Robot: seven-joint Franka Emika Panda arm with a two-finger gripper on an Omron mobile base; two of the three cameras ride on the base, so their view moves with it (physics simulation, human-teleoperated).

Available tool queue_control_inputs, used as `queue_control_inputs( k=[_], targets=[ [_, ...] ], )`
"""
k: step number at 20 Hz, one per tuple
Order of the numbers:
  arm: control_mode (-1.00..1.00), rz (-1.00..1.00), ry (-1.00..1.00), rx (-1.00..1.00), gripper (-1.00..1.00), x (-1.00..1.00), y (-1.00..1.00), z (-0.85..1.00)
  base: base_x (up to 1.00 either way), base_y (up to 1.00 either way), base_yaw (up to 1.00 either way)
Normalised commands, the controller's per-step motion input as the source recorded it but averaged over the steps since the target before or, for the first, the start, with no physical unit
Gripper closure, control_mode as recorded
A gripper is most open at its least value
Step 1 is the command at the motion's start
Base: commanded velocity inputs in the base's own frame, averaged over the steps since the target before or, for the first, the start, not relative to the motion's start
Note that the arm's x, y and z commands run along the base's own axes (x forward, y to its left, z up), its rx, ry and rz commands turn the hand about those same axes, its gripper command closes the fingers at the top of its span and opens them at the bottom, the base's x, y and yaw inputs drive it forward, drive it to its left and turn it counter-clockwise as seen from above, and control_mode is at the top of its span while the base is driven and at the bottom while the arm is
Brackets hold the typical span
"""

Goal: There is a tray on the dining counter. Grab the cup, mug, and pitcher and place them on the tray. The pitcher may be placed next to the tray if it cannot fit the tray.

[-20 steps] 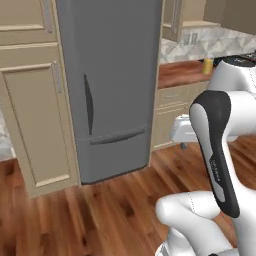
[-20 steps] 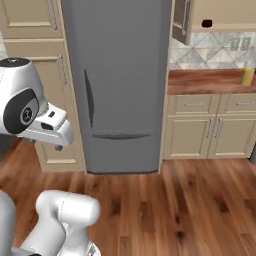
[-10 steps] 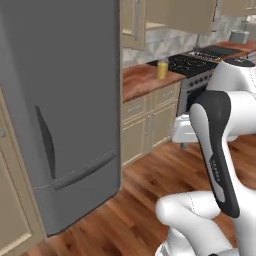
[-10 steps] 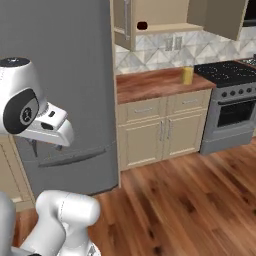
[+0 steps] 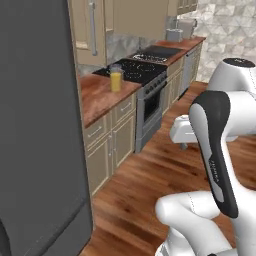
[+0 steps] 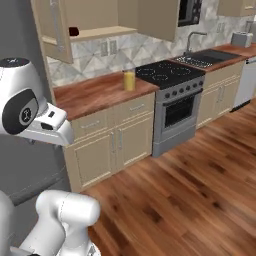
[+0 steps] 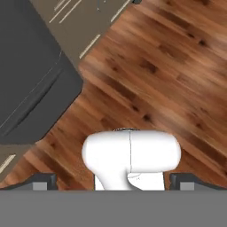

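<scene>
Pitcher [image 5: 116, 80] stands on the far worktop [image 5: 100, 97] just left of the stove [image 5: 137, 70], seen also in the right base view [image 6: 129, 80]; tool [image 7: 113, 181] points down at the floor [image 7: 168, 66], tips wide apart, holding nothing; step in hand looks like the approach; next, drive nearer, then reach for the pitcher.
</scene>
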Motion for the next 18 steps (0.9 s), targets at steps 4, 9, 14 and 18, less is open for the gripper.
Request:
queue_control_inputs(
  k=[4,9,14,18],
  targets=[
    [1.00,0.00,0.00,0.00,-1.00,0.00,0.00,0.00,0.97,0.00,-0.53],
    [1.00,0.00,0.00,0.00,-1.00,0.00,0.00,0.00,0.90,0.00,-0.50],
    [1.00,0.00,0.00,0.00,-1.00,0.00,0.00,0.00,0.94,0.01,-0.41],
    [1.00,0.00,0.00,0.00,-1.00,0.00,0.00,0.00,1.00,0.20,-0.12]
  ],
)
